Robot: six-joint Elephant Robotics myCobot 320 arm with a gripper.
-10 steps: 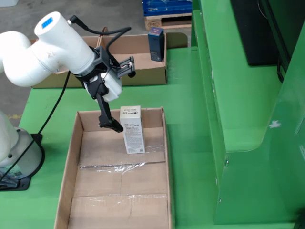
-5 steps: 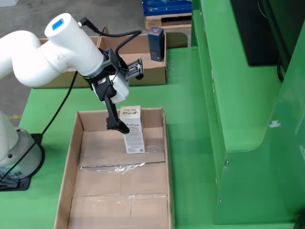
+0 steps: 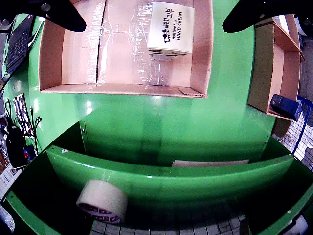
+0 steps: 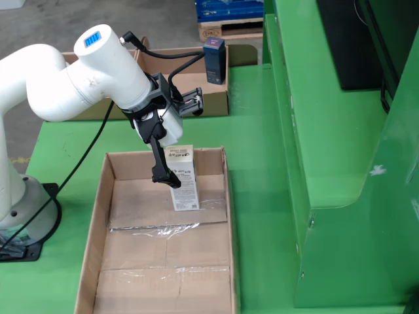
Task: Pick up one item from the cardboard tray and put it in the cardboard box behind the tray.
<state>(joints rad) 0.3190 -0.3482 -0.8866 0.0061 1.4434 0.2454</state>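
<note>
A white carton labelled hand cream [image 4: 184,178] stands upright at the far end of the long cardboard tray [image 4: 105,216]. In the wrist view the carton [image 3: 170,27] lies between and just beyond my two black fingers [image 3: 63,13], which are spread wide. My gripper [image 4: 171,171] is open and hangs at the carton's upper left side; whether it touches the carton I cannot tell. Only one finger shows clearly in the fixed view. Behind the tray is the open cardboard box [image 4: 196,98] with a dark blue carton [image 4: 214,60] standing in it, which the wrist view shows at right [image 3: 285,106].
A tall green metal structure [image 4: 327,131] runs along the tray's right side in the fixed view. The wrist view shows a green shelf with a tape roll [image 3: 102,200] and a keyboard [image 3: 18,44] at the left edge. The robot's base [image 4: 19,222] stands left of the tray.
The arm has swung right and a little down towards the white carton. The black finger now overlaps the carton's left edge. The carton has stayed put.
</note>
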